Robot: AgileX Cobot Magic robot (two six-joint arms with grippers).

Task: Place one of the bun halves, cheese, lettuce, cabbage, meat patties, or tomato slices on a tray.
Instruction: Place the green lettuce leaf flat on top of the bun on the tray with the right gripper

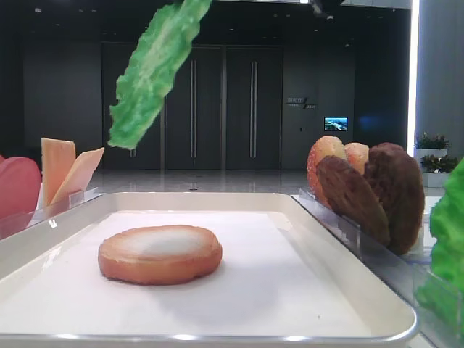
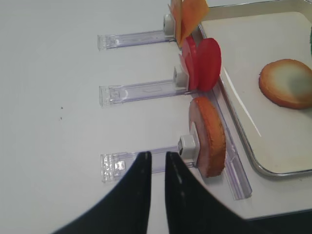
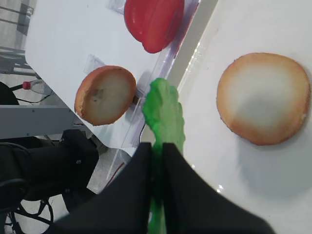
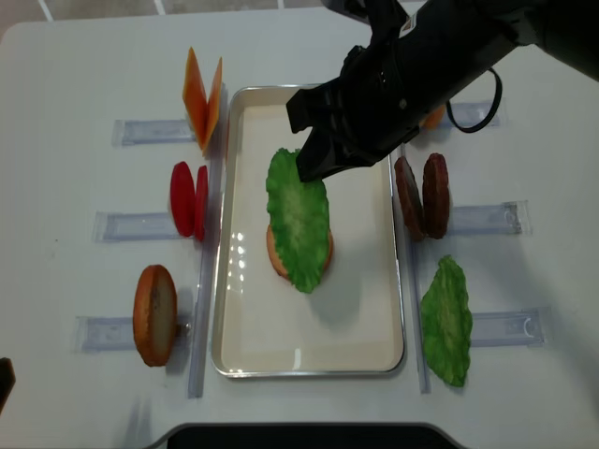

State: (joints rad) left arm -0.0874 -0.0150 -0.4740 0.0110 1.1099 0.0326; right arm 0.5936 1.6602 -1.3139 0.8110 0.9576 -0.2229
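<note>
My right gripper (image 3: pixel 157 145) is shut on the edge of a bright green lettuce leaf (image 4: pixel 298 220). The leaf hangs in the air above the cream tray (image 4: pixel 309 360), high at the upper left (image 1: pixel 152 72) in the exterior view. Under it a bun half (image 1: pixel 160 254) lies flat on the tray's paper, pale face up; from overhead the leaf hides most of it. My left gripper (image 2: pixel 157 155) is shut with nothing in it, above the table left of the tray, next to a bun half (image 2: pixel 209 136) standing on edge in a clear holder.
Clear holders flank the tray. On the left stand cheese slices (image 4: pixel 203 94), tomato slices (image 4: pixel 187 199) and the upright bun half (image 4: pixel 154 313). On the right are meat patties (image 4: pixel 421 196), another lettuce leaf (image 4: pixel 446 323) and a bun (image 1: pixel 326 156) partly behind my right arm.
</note>
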